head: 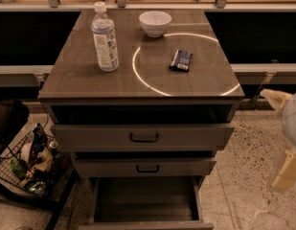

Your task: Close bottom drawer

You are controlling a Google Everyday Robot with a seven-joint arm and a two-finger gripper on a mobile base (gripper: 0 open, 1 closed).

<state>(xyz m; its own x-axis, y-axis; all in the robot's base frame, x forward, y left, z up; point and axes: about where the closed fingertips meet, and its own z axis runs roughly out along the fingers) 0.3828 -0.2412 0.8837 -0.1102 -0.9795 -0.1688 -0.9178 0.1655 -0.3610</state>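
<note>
The bottom drawer is the lowest of three grey-brown drawers in the cabinet. It stands pulled far out, and its deep, empty box shows from above. Its front panel lies at the lower edge of the view, with the handle hidden. The middle drawer and the top drawer above it each stick out a little. My gripper is a pale, blurred shape at the right edge, level with the drawers and well apart from the cabinet.
On the cabinet top stand a water bottle, a white bowl and a dark packet. A wire basket of items sits on the floor at the left. A speckled floor lies to the right.
</note>
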